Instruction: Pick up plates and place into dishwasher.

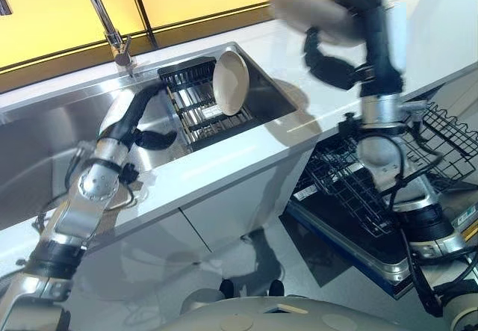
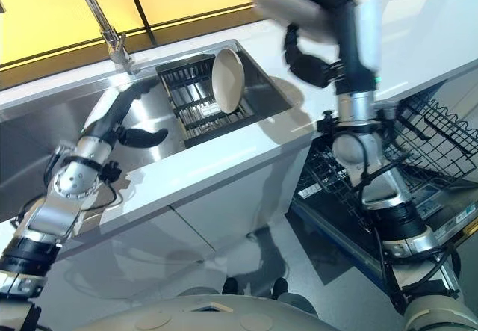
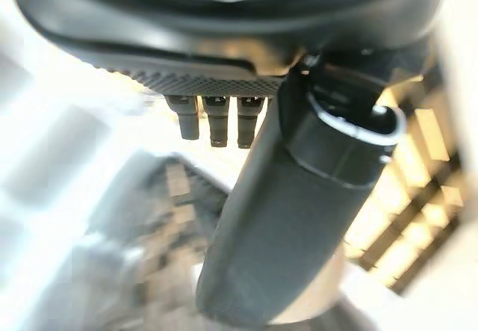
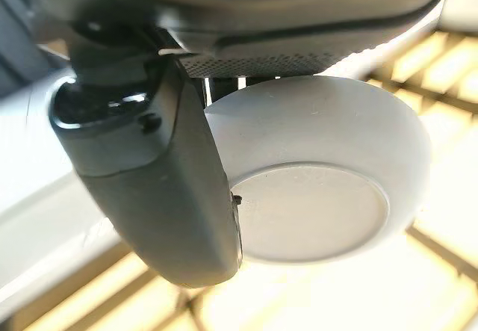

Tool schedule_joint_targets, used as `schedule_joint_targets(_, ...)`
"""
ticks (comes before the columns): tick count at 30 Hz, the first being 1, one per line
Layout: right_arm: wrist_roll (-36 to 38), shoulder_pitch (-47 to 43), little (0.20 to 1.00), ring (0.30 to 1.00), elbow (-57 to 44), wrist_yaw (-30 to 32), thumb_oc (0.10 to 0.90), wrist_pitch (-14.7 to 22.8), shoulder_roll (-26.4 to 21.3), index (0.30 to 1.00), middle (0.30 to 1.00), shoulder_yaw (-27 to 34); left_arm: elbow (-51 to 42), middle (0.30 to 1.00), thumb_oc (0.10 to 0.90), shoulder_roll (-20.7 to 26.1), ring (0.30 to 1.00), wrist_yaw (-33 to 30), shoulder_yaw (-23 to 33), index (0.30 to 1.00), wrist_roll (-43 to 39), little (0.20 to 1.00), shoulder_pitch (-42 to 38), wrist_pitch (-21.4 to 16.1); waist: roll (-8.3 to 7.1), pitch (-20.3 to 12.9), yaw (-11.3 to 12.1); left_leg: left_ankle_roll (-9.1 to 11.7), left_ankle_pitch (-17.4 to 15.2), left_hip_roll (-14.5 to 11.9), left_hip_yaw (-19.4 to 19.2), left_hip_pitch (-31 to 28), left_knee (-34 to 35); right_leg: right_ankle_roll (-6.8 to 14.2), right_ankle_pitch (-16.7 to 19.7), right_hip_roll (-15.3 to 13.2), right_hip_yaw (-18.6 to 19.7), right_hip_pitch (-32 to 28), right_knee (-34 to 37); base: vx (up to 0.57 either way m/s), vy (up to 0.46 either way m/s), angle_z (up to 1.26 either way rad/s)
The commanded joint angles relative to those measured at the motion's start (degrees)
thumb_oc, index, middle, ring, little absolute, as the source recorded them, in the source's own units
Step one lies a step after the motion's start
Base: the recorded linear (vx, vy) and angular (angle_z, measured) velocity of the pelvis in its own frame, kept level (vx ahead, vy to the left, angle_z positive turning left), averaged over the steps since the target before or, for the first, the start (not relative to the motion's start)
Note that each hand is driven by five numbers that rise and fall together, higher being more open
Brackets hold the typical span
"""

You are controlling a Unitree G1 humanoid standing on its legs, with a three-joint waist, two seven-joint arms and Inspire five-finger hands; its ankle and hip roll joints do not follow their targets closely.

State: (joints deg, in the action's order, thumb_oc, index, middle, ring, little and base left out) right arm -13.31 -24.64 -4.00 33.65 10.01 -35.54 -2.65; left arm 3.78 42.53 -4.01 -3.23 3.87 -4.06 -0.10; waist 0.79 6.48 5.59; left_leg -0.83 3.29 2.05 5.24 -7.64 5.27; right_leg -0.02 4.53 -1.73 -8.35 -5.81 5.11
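Two plates here. One plate (image 4: pixel 314 196) is in my right hand (image 4: pixel 149 174), the other, a cream plate (image 1: pixel 231 82), stands on edge in the black rack (image 1: pixel 196 103) inside the steel sink (image 1: pixel 265 84), leaning against the rack's wires.

My right wrist view gives me the held plate from underneath: round foot ring, pale underside, my thumb lying across its rim and my fingers behind it, so that hand is closed on the plate. From the head, the same plate is just a blurred grey shape up over the white counter (image 1: pixel 224 159), tilted, with my right hand under it and my right forearm standing nearly upright above the counter's end.

My left hand (image 1: pixel 153 138) is above the sink, just beside the rack, thumb stuck out toward it and holding nothing. In the left wrist view my thumb reaches forward and my fingers (image 3: pixel 216 122) show short and hanging loose, relaxed, with the rack a blur beyond them. My left arm runs low across the counter edge, elbow bent.

One tap (image 1: pixel 112 39) rises behind the sink. One dishwasher basket (image 1: pixel 351 189), dark wire, sits pulled out low beside my right arm, below counter level. One sink, one rack.
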Motion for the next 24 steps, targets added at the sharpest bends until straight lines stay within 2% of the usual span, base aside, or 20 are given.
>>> schedule_joint_targets(1,-0.07,-0.91,0.2,0.3,0.23,6.33,0.1,3.05,-5.19,0.3,0.3,4.68,-0.86,0.9,0.8,2.92,0.9,-4.83,7.57,0.9,-2.76,0.9,-3.32,-4.12,-1.01,-5.16,-0.02,-1.28,-5.58,1.79,-3.82,0.01,-2.23,3.96,-6.14,-1.09,-0.09,-2.16,-4.17,0.06,-0.044,0.07)
schedule_joint_targets(10,7.26,6.73,0.2,0.3,13.14,11.84,0.1,-1.37,-10.26,0.3,0.3,14.9,3.8,0.9,0.8,5.3,0.9,-3.04,10.28,0.9,-4.67,0.9,-1.56,-4.58,-1.06,-4.6,-0.57,-1.18,-5.57,1.42,-4.38,-0.33,-1.91,4.28,-6.45,-1.3,-0.91,-2.02,-4.91,0.06,-0.047,0.05)
schedule_joint_targets(16,13.29,8.77,0.2,0.3,22.36,13.82,0.1,-3.99,-11.61,0.3,0.3,18.0,6.03,0.9,0.8,6.79,0.9,-3.39,10.37,0.9,-6.3,0.9,-1.65,-4.63,-0.81,-3.62,-0.52,-1.05,-5.74,0.98,-4.35,-0.48,-2.34,4.26,-7.13,-1.38,-1.52,-1.82,-6.32,0.07,-0.061,0.02)
schedule_joint_targets(24,14.65,11.39,0.2,0.3,27.91,16.58,0.1,-6.23,-12.49,0.3,0.3,20.24,6.35,0.9,0.8,8.04,0.9,-2.95,12.03,0.9,-7.48,0.9,0.31,-5.03,-0.44,-1.59,-0.21,-0.8,-5.53,0.1,-3.72,0.2,-3.53,3.7,-8.4,-1.27,-2.55,-0.94,-9.01,0.06,-0.093,0.06)
